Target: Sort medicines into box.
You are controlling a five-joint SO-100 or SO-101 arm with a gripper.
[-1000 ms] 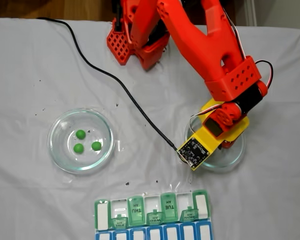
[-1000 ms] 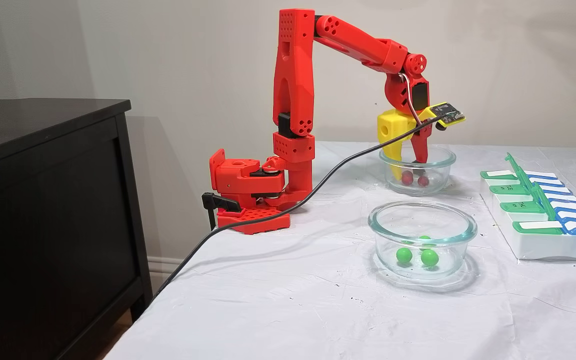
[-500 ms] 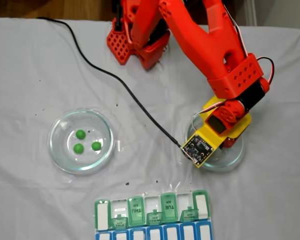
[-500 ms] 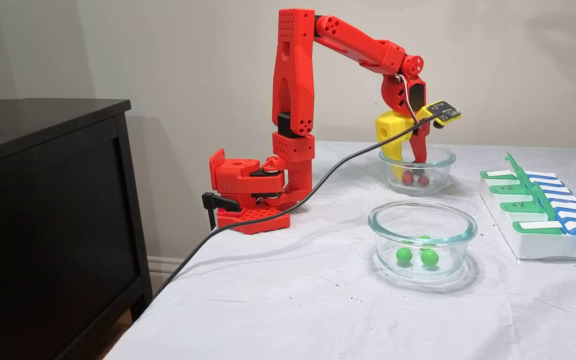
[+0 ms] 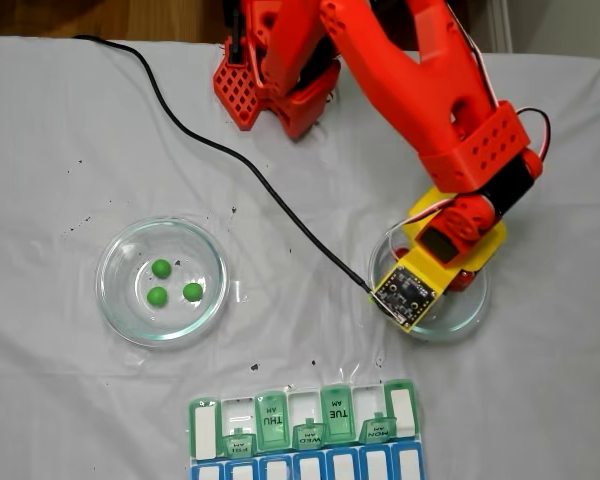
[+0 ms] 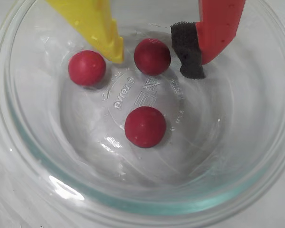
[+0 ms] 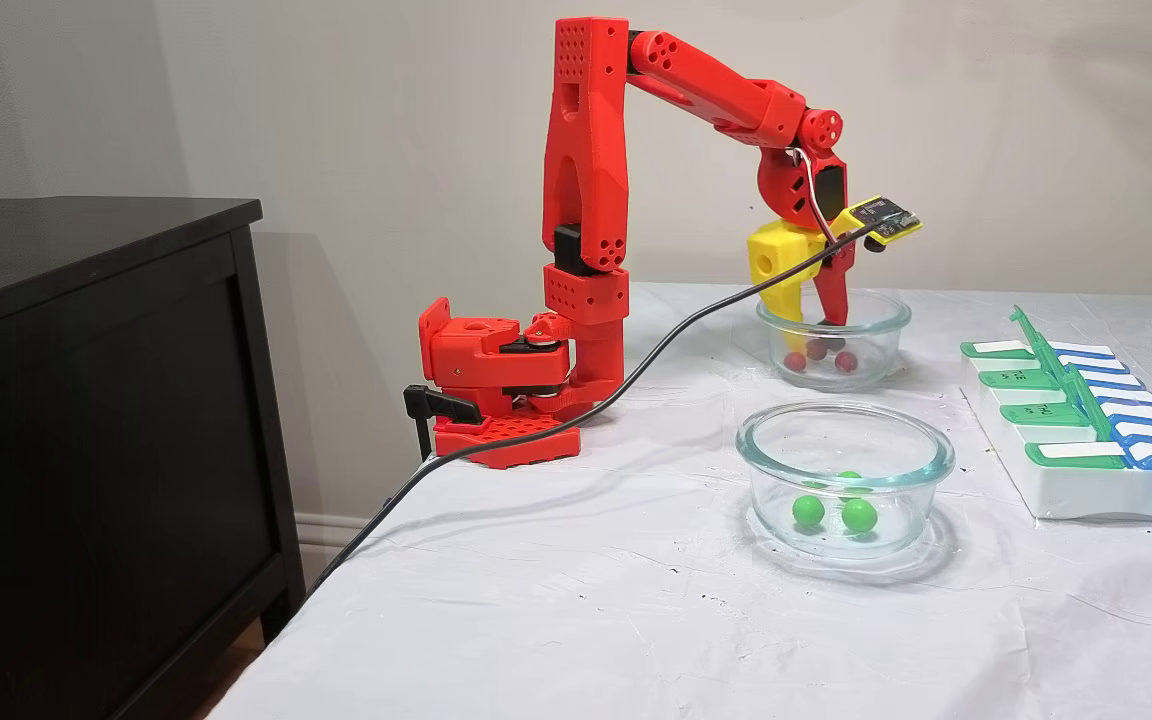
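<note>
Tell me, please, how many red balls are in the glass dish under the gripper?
3, all on the dish floor: one between the open gripper fingers, one left of the yellow finger, one nearer the camera.

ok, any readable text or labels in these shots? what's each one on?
"THU" and "TUE", upside down, each with a tiny "AM": green lids of the pill box.
Three smaller flipped-up lids: too blurred to read.
Embossed lettering on the glass dish floor, mirrored: not legible.
Circuit board: markings too small.
</note>
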